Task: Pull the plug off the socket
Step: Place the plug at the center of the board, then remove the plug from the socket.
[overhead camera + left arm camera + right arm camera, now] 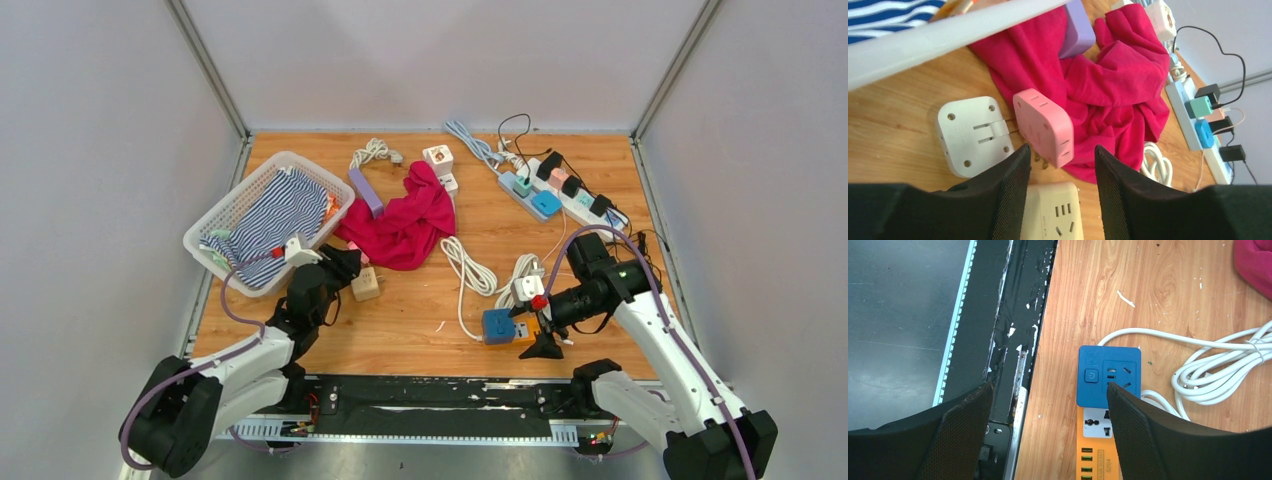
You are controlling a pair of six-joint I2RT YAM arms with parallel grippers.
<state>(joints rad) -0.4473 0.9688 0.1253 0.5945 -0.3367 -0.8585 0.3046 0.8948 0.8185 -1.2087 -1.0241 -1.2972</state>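
Plug: we are seeing the white plug [973, 135] lying flat on the table [893, 115], just left of the pink socket [1045, 125], its two thin prongs reaching toward the pink side face.
Join: a narrow gap is showing between the two bodies, with the prongs bare across it. We cannot tell whether their tips are sitting inside the socket.
Place: the pair is lying on the left half of the table, just right of the basket [923, 40] and against the near edge of the red cloth [1118, 85].
Left gripper: we are finding the left gripper [1062, 150] hovering just near of the pair, jaws spread and pinching nothing. The socket's near corner is poking in between the fingertips, and we cannot tell whether they are touching it.
Under it: a cream socket [1053, 212] is lying between the two fingers.
Right gripper: the right gripper [1049, 387] is hanging over the near right of the table, jaws spread wide and holding nothing.
Under it: a blue socket [1098, 375] is lying partly beneath one finger, touching an orange strip [1095, 445] on its right. A white cord [1218, 365] is coiling on its far side.
Far right: a white power strip [570, 195] is carrying several plugs.
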